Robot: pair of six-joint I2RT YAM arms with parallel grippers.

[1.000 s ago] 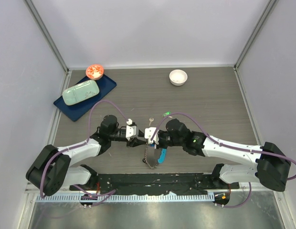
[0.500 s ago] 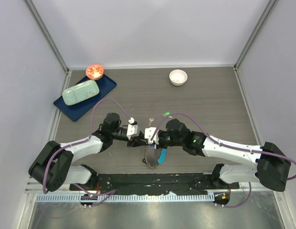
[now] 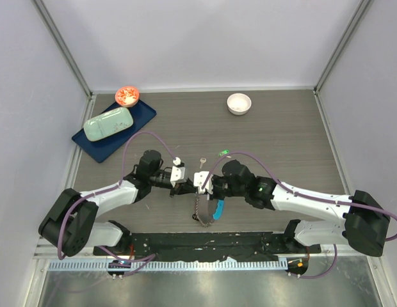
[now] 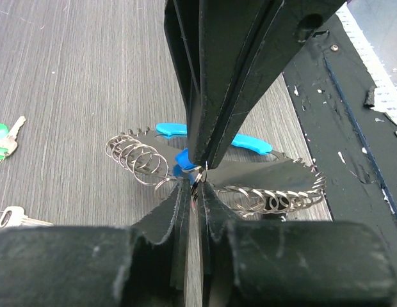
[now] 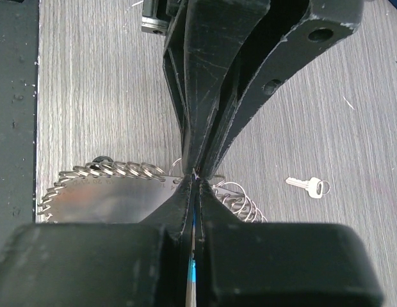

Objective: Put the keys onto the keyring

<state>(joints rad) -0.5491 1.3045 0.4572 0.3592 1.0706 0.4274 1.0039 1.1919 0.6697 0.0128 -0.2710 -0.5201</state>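
Silvery links make up the keyring (image 3: 200, 208), which is held up above the grey wood-grain table (image 3: 275, 141) near its front edge, between the two arms. Its curved light-blue strip (image 3: 217, 210) runs along its right side. The left gripper (image 4: 193, 185) and the right gripper (image 5: 193, 182) meet tip to tip over the far end of the chain. Each has its jaws pressed together to no more than a thin slit.

In the left wrist view, a small wire ring of the chain sits right where the four fingertips converge. Both grippers appear to be pinching the chain there, though which link each one holds is too small to tell. A small blue bit of plastic (image 4: 184, 158) sits just beside that point; I cannot tell whether it is a key head.

Two keys lie loose on the table beyond the grippers. The plain silver key (image 3: 202, 162) is just past the fingertips, and the green-headed key (image 3: 223, 153) is a little farther back and to the right.

Well apart, near the back of the table, stands a white round bowl (image 3: 239, 103). At the back left is a dark blue tray (image 3: 109, 148) carrying a pale green block (image 3: 108, 123), with a small red dish (image 3: 127, 96) at its far corner.
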